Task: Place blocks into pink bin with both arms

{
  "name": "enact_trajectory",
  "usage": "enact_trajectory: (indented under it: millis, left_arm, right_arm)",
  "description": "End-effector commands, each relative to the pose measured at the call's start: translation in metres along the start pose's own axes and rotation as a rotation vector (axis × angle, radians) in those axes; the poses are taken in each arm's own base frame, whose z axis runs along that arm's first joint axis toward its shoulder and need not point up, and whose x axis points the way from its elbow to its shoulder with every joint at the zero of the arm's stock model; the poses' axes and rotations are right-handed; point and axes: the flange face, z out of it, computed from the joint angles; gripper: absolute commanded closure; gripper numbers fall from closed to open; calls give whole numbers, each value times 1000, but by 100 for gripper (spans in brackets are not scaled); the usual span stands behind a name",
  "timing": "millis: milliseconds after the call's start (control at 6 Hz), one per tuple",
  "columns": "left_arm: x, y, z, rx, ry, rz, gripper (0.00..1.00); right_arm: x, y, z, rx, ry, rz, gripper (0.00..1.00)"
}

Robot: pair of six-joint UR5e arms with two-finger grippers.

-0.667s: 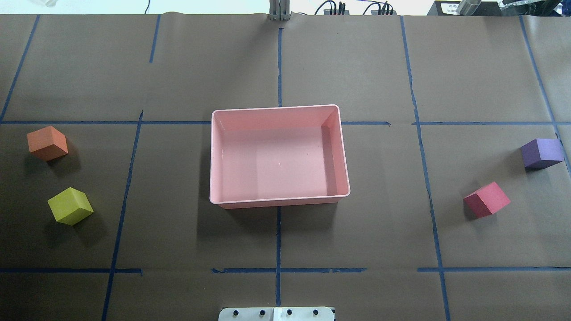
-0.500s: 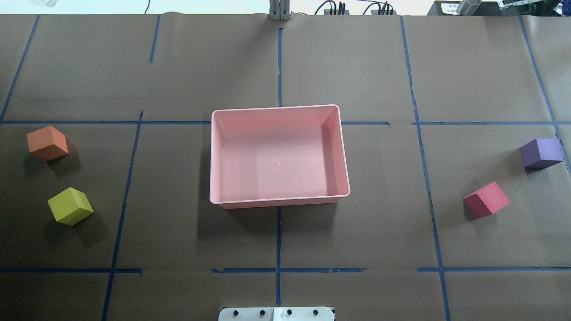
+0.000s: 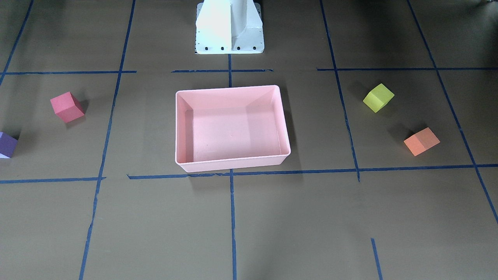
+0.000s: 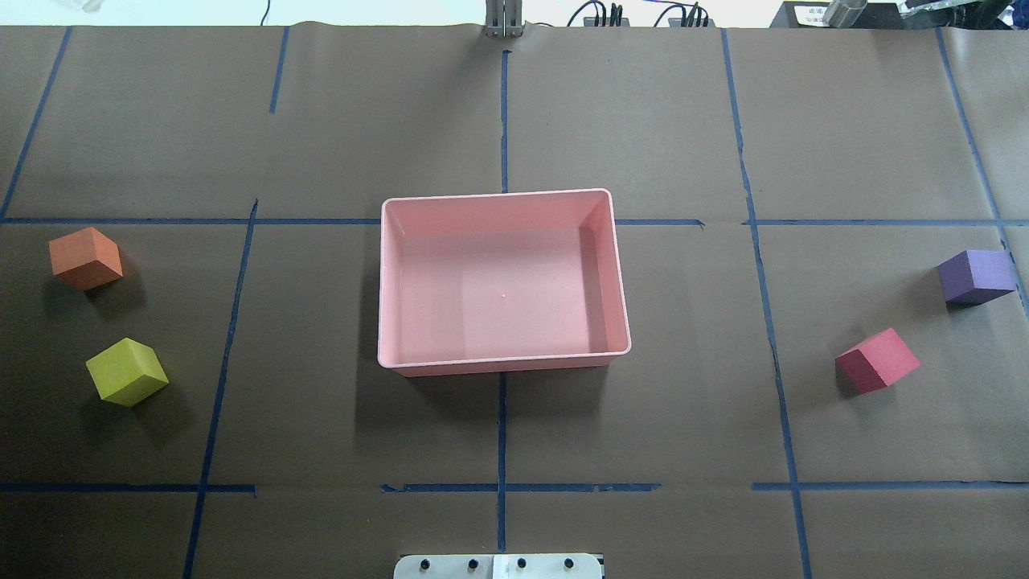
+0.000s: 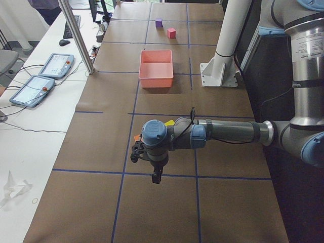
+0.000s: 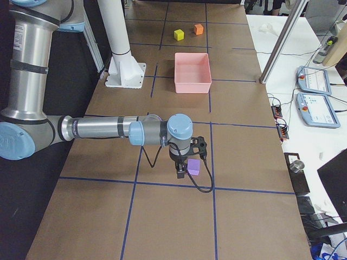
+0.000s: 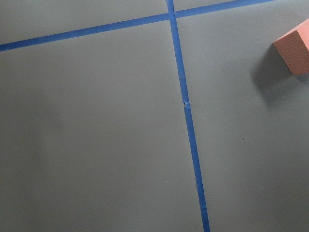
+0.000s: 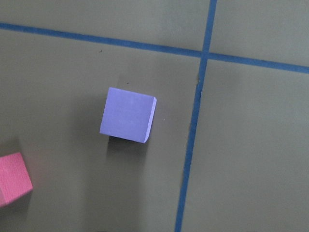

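The pink bin (image 4: 502, 366) sits empty at the table's middle. The orange block (image 4: 84, 257) and the yellow-green block (image 4: 126, 371) lie far to its left. The red-pink block (image 4: 878, 359) and the purple block (image 4: 975, 276) lie far to its right. My left gripper (image 5: 157, 174) hangs above the table near the orange block (image 7: 294, 46), seen only in the exterior left view, so I cannot tell whether it is open. My right gripper (image 6: 180, 172) hangs just beside the purple block (image 8: 128, 114), seen only in the exterior right view, so I cannot tell its state either.
The white pedestal (image 3: 229, 27) stands on the robot's side of the bin. Blue tape lines (image 4: 502, 434) cross the brown table cover. Tablets (image 5: 53, 66) and a metal post (image 5: 76, 35) stand at the table's far side.
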Motion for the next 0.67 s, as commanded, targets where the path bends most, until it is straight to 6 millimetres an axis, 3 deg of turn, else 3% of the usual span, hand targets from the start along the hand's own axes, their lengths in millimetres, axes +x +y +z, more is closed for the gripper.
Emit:
enact_trajectory:
  millis: [0, 167, 500]
  left_arm:
    - [1, 0, -1, 1, 0, 1, 0]
    - [1, 0, -1, 1, 0, 1, 0]
    - [2, -1, -2, 5, 1, 4, 0]
  right_arm:
    - [-33, -42, 74, 90, -28, 99, 0]
    - [-26, -54, 110, 106, 5, 76, 0]
    - [-33, -54, 127, 77, 11, 55, 0]
